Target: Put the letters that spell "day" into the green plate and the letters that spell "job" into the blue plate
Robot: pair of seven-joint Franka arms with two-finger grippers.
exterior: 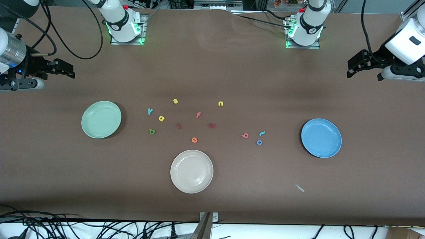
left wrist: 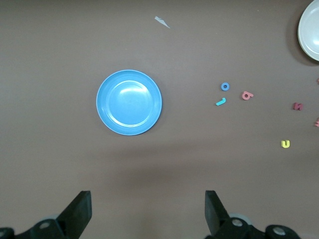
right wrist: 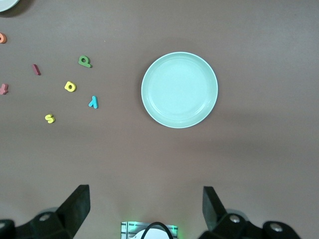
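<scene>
The dark green "d" (exterior: 152, 131), yellow "a" (exterior: 161, 118) and teal "y" (exterior: 150, 111) lie on the brown table (exterior: 232, 73) near the round pale green plate (exterior: 101, 119), so they look like a short trip away. The pink "b" (exterior: 245, 135), blue ring "o" (exterior: 259, 142) and teal hook "j" (exterior: 262, 133) sit close together near the round sky-blue plate (exterior: 321, 137). Both plates have nothing in them, so I think no sorting has started. The left gripper (exterior: 355, 64) hangs over the table's left-arm end, fingers apart, holding nothing. The right gripper (exterior: 63, 69) waits over the other end, also wide apart, holding nothing.
</scene>
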